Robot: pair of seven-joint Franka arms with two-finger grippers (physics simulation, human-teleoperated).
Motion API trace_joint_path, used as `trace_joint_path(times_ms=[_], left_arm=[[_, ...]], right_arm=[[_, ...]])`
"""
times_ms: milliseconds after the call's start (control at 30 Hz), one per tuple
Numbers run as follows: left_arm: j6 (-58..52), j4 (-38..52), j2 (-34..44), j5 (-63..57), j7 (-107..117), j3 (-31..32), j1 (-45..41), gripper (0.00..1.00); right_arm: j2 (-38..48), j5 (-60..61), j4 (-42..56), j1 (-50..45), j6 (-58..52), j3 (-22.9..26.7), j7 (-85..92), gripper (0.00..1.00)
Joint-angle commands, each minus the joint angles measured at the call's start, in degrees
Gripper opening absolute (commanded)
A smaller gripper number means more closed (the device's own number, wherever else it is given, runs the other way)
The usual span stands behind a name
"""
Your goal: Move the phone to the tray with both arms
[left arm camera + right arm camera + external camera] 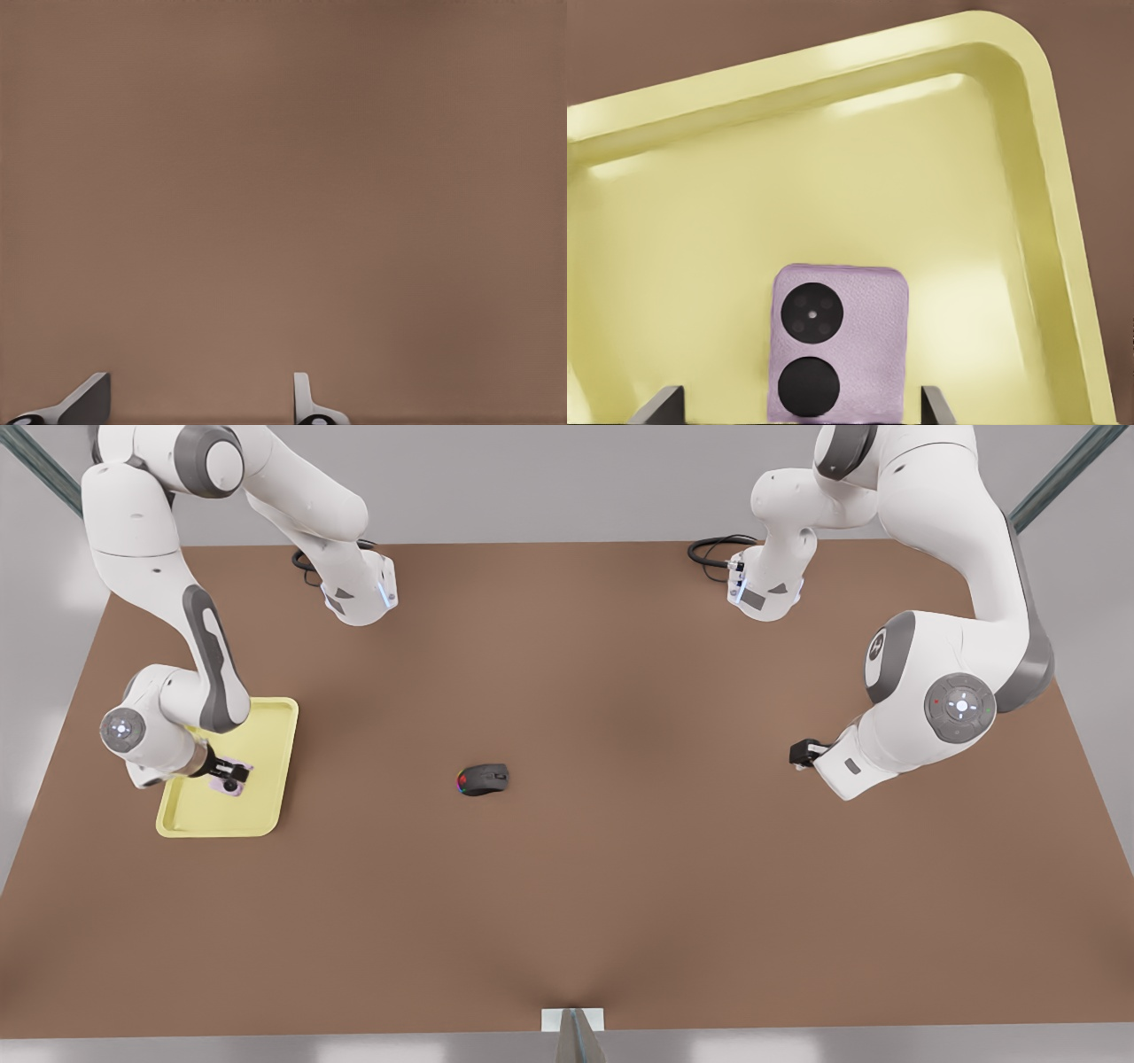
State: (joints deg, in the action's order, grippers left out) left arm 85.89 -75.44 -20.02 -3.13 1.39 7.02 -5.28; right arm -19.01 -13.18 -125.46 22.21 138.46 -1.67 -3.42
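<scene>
Over on the front view's left: pale yellow tray [266, 731] sitting flat on the brown desk [620, 868], with the right hand [232, 772] hanging over its middle. Phone [229, 779] lying inside the tray, pink-lilac back up, dark round camera spots showing. Right wrist view gives the better look: phone [837, 350] flat on the tray floor [921, 204], well inside the raised rim, with the two fingertips [660, 405] spread out to either side of it and clear gaps between them and the phone's edges. So opened wide, not gripping anything.

Middle of the desk: black computer mouse [484, 779] with coloured lights, on its own, well apart from tray and both arms.

Front view's right: left hand [803, 755] low over bare desk, near nothing, just waiting. Left wrist view shows only brown desk [283, 177] plus two fingertips [303, 398] set apart with empty space between them, so spread open too and holding nothing.
</scene>
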Motion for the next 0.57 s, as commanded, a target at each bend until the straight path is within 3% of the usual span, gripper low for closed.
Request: trace_joint_path(times_ms=[0, 100, 200, 267, 300, 533], left_arm=[[0.0, 0.0, 0.1, 0.0, 0.3, 0.0, 0.0, 1.0], [0.0, 0.0, 0.1, 0.0, 0.4, 0.0, 0.0, 1.0], [0.0, 0.0, 0.1, 0.0, 0.3, 0.0, 0.0, 1.0], [0.0, 0.0, 0.1, 0.0, 0.4, 0.0, 0.0, 1.0], [0.0, 0.0, 0.1, -0.1, 0.5, 0.0, -0.1, 1.0], [-0.2, 1.2, 0.2, -0.6, 0.9, 0.1, -0.1, 1.0]], right_arm=[[0.2, -0.4, 0.0, -0.2, -0.1, 0.1, 35.8, 1.0], [2.1, -0.4, 1.6, -0.6, -1.6, -0.6, 35.5, 1.0], [4.2, 1.0, 24.0, -13.9, -29.9, -0.2, 22.3, 1.0], [5.7, 5.6, 36.6, -16.5, -45.2, 0.0, 17.6, 1.0], [9.3, 7.6, 38.6, -20.0, -46.9, 3.2, 16.5, 1.0], [12.2, 11.1, 42.7, -20.0, -50.6, 2.7, 9.7, 1.0]])
